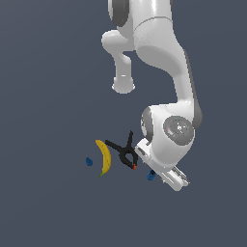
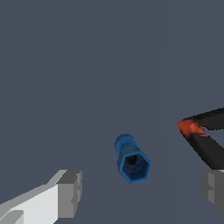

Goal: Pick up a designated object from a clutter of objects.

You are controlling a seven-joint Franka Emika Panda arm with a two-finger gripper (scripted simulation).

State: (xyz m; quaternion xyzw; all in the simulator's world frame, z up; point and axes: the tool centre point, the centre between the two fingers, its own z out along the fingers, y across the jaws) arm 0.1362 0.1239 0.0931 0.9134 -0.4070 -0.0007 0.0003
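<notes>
On a plain dark grey-blue floor, seen in the exterior view: white Panda arm (image 1: pixel 166 62) bent down from the top of the frame, wrist low over the clutter. Gripper (image 1: pixel 161 177) poised directly above the designated object (image 1: pixel 151 174), of which only a small blue sliver shows at the edge of the hand. Black spring clamp (image 1: pixel 124 150) just beside it toward the exterior view's left, handles splayed, red tip (image 1: pixel 134 167) pointing at the hand. Yellow banana (image 1: pixel 104 157) next along to the left, curved, close to the clamp's handle but whether touching cannot be told. Rounder blue blob (image 1: pixel 89 161) apart from the banana, farthest to the exterior view's left.

In the wrist view: designated object (image 2: pixel 131 159) lying free on the floor, a short dark-blue piece with a hexagonal hollow end and a rounded, slightly lighter opposite end. Two grey fingertips (image 2: pixel 70 192) spread wide at either side of the frame, the piece in the gap between them, nearer neither pad closely and touched by neither. Jaws thus apart, holding nothing. Clamp (image 2: pixel 208 140) entering at one side, red tip (image 2: pixel 189 127) aimed toward the blue piece, clear of it. Second fingertip partly cut off by the frame edge, close beneath the clamp's black jaw.
</notes>
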